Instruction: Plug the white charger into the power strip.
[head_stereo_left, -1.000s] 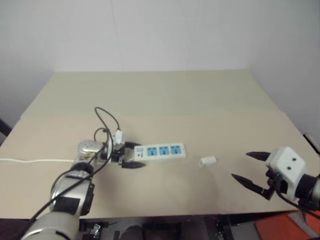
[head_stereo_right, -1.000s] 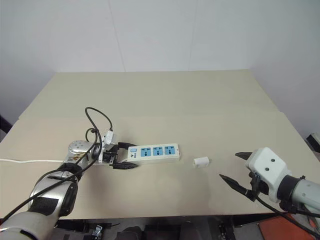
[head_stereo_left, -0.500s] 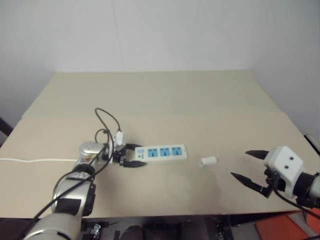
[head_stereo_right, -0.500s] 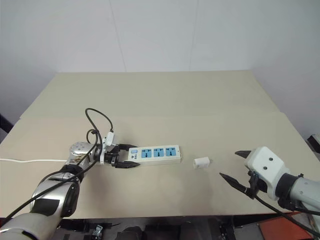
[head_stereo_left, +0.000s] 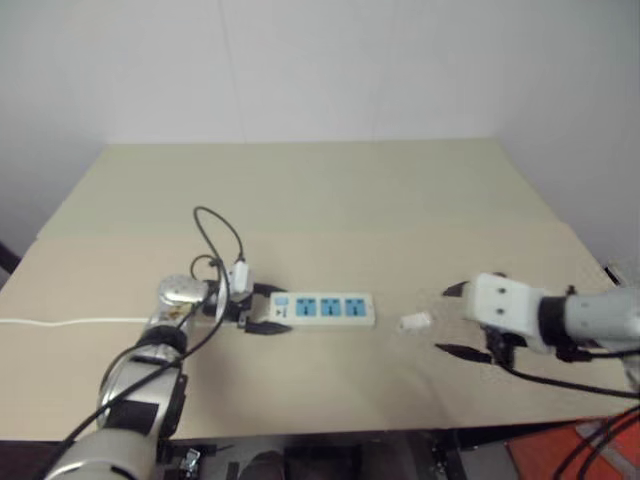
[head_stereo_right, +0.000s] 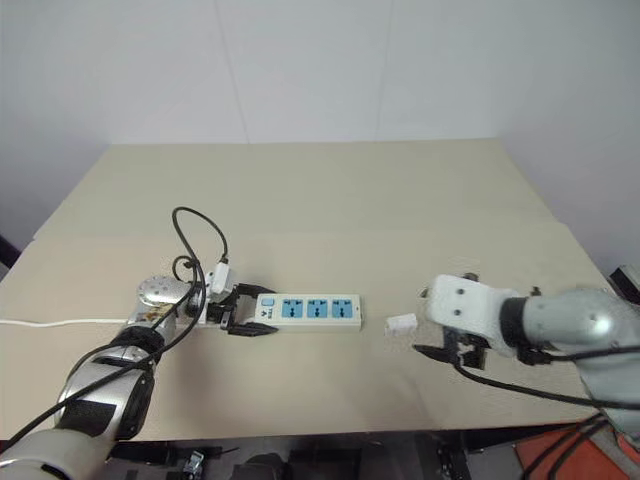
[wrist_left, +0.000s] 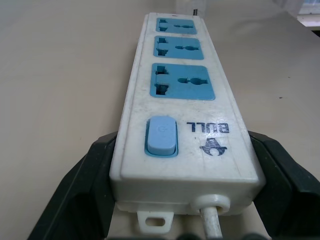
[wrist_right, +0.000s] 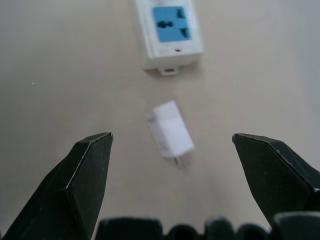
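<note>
From the head camera, the left pincer (head_stereo_right: 243, 318) is clamped on the switch end of the power strip (head_stereo_right: 305, 311), one black finger on each long side. This looks like bracing, so that the strip will not slide on the counter (head_stereo_right: 330, 200) when a plug is pushed in. The strip's white cable (head_stereo_right: 60, 322) trails away behind that pincer toward the counter's edge. The white charger (head_stereo_right: 401, 324) lies loose on the counter between the strip's free end and the right pincer (head_stereo_right: 437, 325), just beside that pincer and near but apart from the strip.

In the left wrist view, the strip runs straight out from between the black fingers (wrist_left: 75, 200), which press its two sides just behind the blue switch (wrist_left: 161, 135). All three blue sockets (wrist_left: 183, 82) face up with nothing in them.

In the right wrist view, the right pincer's two fingers (wrist_right: 82, 175) stand wide apart and hold nothing. The charger lies on its side just ahead of the gap between them, its metal prongs (wrist_right: 183, 162) pointing back toward the pincer, and the strip's far end is beyond it. Judging by this line-up, the pincer is placed to close on the charger, which is not yet grasped.
</note>
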